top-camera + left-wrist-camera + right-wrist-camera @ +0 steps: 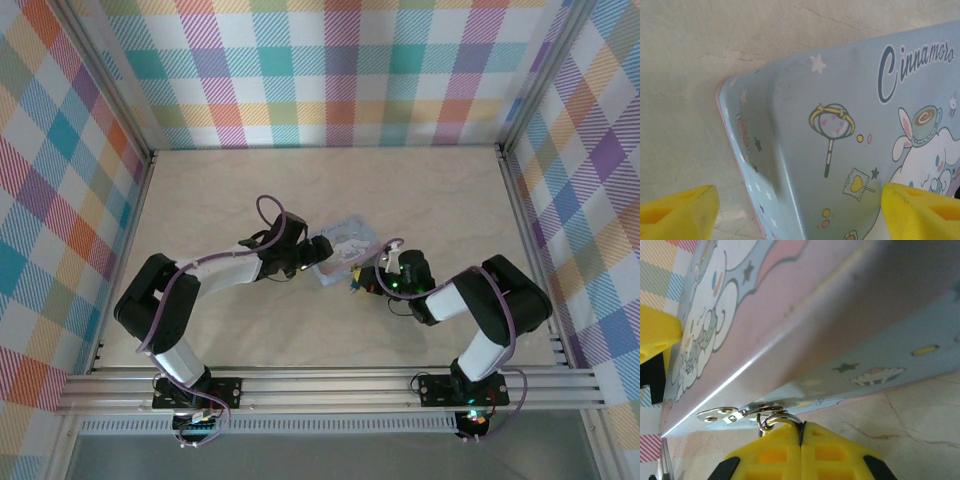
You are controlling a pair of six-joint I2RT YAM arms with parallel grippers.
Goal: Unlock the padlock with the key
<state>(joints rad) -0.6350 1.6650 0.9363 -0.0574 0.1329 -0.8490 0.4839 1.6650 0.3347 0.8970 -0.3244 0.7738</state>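
Status: unlocking not confirmed; work is at the approach stage.

Left gripper [800, 205]: jaws released, spread wide on either side of one corner of the pale blue tin [805, 85]. Neither pad touches it, so the tin is not braced.

Right gripper [801, 429]: jaws clenched, pads pressed flat together. A small metal ring [774, 416] is caught at their tips, one end running into the seam between the pads. It is probably the ring of the key, with the blade hidden between the pads, but I cannot verify this.

Location: the ring sits just under the tin's hasp [720, 415], a riveted metal plate on the edge that faces the right arm. The tin lies mid-counter [400, 190] between the two grippers. The padlock should hang at this hasp, but it is too small to pick out from above and cannot be identified in the right wrist view.

Done, as far as visible: the right arm holds the ring at the fastening.

Outstanding: steady the tin, find the keyhole, seat the key, turn it and free the shackle. No picture shows an open shackle.
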